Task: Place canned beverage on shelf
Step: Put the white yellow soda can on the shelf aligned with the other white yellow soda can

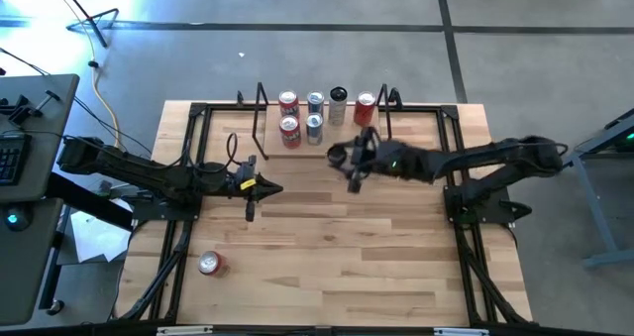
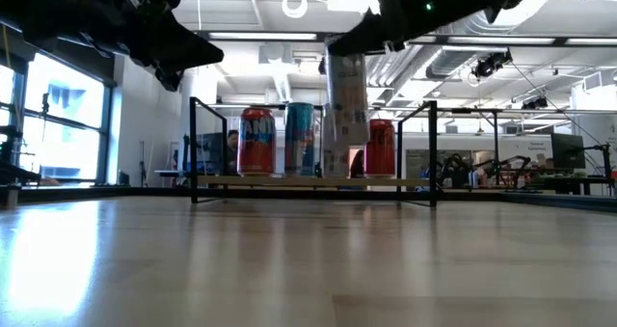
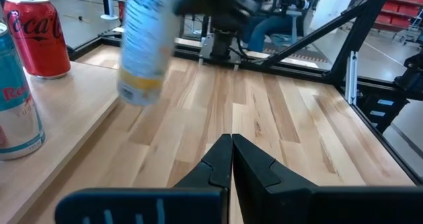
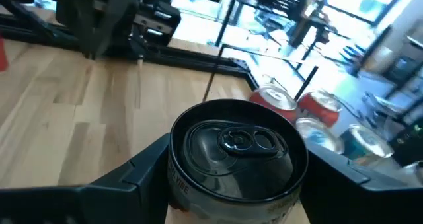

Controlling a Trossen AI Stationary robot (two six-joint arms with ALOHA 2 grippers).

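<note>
Cans already crowd the shelf (image 1: 322, 128) in the high view, so my right tool (image 1: 342, 158) carries its pale can (image 1: 338, 156) just in front of the open slot; my left tool (image 1: 267, 187) waits pinched closed over mid-tabletop (image 1: 327, 257). Low view: that can hangs clear of the tabletop, before the shelf plank. Left wrist: my fingers meet, holding nothing. Right wrist: jaws stand wide, clamped around the can's top, probably so it goes down upright.
</note>
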